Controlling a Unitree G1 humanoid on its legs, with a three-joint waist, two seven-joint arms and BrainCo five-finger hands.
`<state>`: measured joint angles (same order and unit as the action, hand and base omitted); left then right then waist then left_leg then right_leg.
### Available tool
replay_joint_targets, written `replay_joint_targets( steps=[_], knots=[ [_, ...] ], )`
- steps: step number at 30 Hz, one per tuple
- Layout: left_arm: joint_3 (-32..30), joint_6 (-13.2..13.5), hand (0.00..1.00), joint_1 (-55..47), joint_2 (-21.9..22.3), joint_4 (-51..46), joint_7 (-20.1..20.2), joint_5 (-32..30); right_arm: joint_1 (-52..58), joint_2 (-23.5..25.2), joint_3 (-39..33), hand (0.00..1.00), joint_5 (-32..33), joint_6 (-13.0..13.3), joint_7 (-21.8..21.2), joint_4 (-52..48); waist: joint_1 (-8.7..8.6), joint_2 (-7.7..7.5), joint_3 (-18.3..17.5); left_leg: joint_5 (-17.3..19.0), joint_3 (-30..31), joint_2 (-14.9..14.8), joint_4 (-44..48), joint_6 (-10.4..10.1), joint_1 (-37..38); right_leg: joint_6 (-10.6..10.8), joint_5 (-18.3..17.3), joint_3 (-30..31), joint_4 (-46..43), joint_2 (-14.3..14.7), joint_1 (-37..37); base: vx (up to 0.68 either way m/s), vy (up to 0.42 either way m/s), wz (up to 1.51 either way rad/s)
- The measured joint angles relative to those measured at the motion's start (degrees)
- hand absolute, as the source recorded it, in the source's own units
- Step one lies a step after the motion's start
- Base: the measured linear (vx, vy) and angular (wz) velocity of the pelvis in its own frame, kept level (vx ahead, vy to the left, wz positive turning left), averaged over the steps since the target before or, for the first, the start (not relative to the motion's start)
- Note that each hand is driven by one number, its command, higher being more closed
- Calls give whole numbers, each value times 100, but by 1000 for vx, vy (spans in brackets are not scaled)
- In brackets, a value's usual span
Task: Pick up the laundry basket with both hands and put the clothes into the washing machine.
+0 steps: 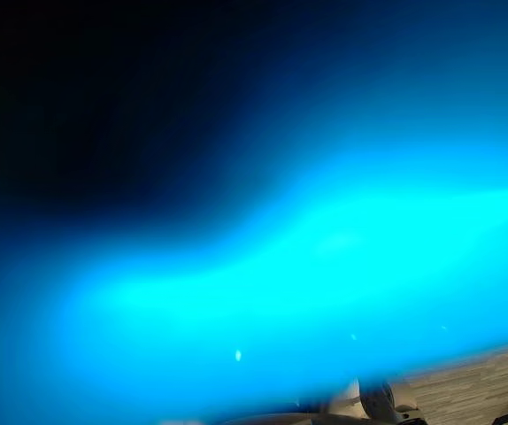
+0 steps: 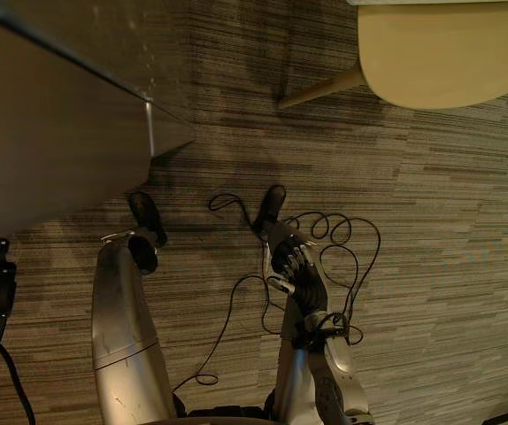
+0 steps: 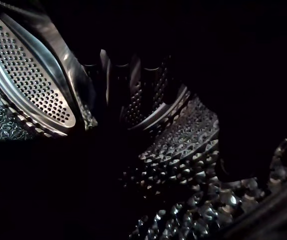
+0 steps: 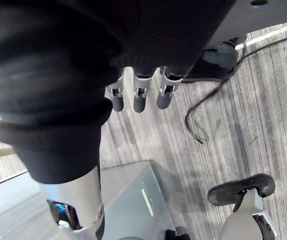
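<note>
The left wrist view looks inside the washing machine's drum (image 3: 183, 135), with its perforated steel wall and a raised paddle (image 3: 31, 75). My left hand (image 3: 118, 100) is a dark outline in there; whether it holds anything cannot be made out. A bright blue surface (image 1: 307, 266) sits right against the left eye. My right hand (image 2: 294, 266) hangs open by my side above the carpet, fingers (image 4: 138, 95) straight and empty. The machine's grey body (image 2: 59, 115) stands at my left.
A yellow chair (image 2: 440, 53) with a wooden leg (image 2: 320, 88) stands on the striped carpet (image 2: 449, 248) ahead to the right. The machine's grey corner (image 4: 133, 200) lies ahead to the left of my right hand.
</note>
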<state>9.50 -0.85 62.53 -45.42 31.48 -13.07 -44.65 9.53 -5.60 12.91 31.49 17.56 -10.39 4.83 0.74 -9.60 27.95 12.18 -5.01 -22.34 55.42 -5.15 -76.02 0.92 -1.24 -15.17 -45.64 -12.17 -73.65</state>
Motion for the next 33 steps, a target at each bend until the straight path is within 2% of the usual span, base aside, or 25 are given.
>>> replay_joint_targets(
  steps=[5,10,16,19,22,26,30,33],
  knots=[
    [-1170,-180,0,-608,477,-63,-371,-59,0,70,-1,0,-9,119,26,-1,-22,24,-8,2,-56,-66,33,-2,29,-2,-10,61,-41,34,-56,-66,-13,-8],
    [-1484,-486,0,-1451,627,-429,-912,-376,0,73,-5,0,-57,216,65,18,14,41,-6,-13,-67,-70,-83,-89,90,-36,-34,57,-34,48,-59,-66,-26,1],
    [-1697,-561,0,-2020,897,-857,-941,-786,0,64,-140,0,-67,247,277,31,86,276,-66,-19,-107,-59,-123,-95,212,-36,-34,88,-9,43,39,-71,-19,1],
    [-1759,-642,0,-2230,1159,-1289,-943,-786,-1,67,-163,0,-76,239,292,35,86,310,-80,-18,-128,-55,-181,-91,270,-35,-34,97,21,44,62,-63,-24,0],
    [-2091,-781,0,-2525,1408,-2067,-951,-783,-5,78,-173,0,-193,228,301,-15,64,339,-67,-54,-115,-56,-266,-116,294,-33,-32,78,79,82,83,-58,-38,-1],
    [-2514,-1015,0,-3202,2033,-3150,-970,-784,-6,87,-280,0,-282,159,391,-58,73,444,-38,-105,-80,-46,-357,-159,443,-19,-77,34,84,102,225,-30,-38,4],
    [-2848,-1271,0,-3952,2819,-4119,-970,-784,-15,206,-384,0,-303,52,427,-69,80,467,-26,-132,-63,32,-486,-203,582,-66,-149,37,63,89,302,-14,-48,7],
    [-2993,-1306,0,-4401,3525,-4584,-980,-761,-24,258,-403,0,-322,-37,494,-59,66,500,-5,-130,-42,62,-542,-211,778,-85,-259,4,0,31,477,12,-36,12]
  ],
)
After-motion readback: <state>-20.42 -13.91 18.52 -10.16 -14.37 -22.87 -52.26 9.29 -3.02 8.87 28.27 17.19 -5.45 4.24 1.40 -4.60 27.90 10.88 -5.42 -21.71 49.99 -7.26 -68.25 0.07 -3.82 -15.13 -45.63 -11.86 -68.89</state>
